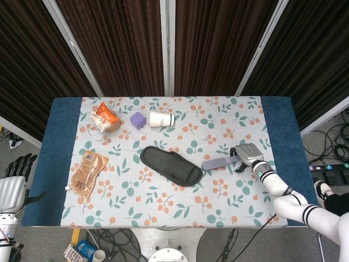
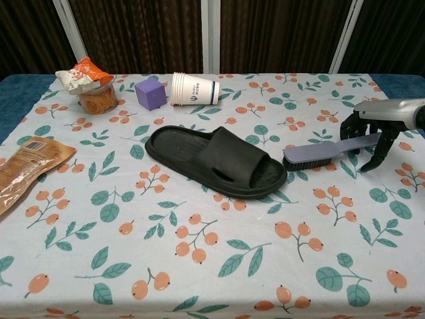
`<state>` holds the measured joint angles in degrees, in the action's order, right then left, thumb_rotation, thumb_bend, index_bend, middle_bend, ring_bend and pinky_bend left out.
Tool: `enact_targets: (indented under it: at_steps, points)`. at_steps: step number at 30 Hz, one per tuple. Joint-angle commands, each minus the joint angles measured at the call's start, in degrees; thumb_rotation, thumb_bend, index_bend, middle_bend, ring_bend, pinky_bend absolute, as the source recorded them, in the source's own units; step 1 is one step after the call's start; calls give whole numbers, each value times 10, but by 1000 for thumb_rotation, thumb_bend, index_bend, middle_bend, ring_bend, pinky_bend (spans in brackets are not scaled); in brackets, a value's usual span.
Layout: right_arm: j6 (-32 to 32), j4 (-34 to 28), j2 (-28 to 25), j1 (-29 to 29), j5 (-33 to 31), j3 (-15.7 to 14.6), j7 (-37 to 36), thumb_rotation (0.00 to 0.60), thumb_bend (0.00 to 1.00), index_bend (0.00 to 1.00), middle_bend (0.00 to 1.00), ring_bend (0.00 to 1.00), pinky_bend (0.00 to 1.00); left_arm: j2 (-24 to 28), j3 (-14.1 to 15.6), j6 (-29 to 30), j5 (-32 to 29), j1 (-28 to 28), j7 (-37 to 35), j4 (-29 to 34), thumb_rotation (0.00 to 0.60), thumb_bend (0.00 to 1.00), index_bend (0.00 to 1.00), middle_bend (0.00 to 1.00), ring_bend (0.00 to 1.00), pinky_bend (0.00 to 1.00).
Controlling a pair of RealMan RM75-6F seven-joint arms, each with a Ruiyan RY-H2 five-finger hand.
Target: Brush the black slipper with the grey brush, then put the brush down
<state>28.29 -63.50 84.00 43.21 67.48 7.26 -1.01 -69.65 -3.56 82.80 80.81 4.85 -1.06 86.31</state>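
Observation:
The black slipper (image 1: 170,166) (image 2: 216,161) lies flat mid-table, toe toward the right. Just right of it the grey brush (image 1: 218,162) (image 2: 325,151) rests on the cloth, bristles down, handle pointing right. My right hand (image 1: 246,155) (image 2: 372,129) hovers over the handle's far end; its fingers (image 2: 348,127) hang behind the handle and its thumb in front, apart and not visibly clamping it. My left hand (image 1: 12,185) stays off the table's left edge, fingers extended and holding nothing; the chest view does not show it.
Along the back left stand an orange snack bag (image 1: 103,116) (image 2: 89,83), a purple cube (image 1: 137,119) (image 2: 151,93) and a paper cup on its side (image 1: 162,119) (image 2: 194,88). A brown packet (image 1: 87,170) (image 2: 26,169) lies at the left. The flowered cloth (image 2: 219,266) covers the table.

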Motion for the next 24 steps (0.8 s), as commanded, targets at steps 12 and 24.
enact_targets:
  at_steps: [12,24]
  points:
    - [-47,-4,-9,10,-17,16,-80,600,0,598,606,554,632,-7,2,9,2,-7,-9,-14,600,137,121,156,51,111]
    - [-65,-5,-18,28,-23,19,-95,600,0,766,755,751,848,-9,-4,14,3,-7,-8,-14,600,137,121,156,51,111]
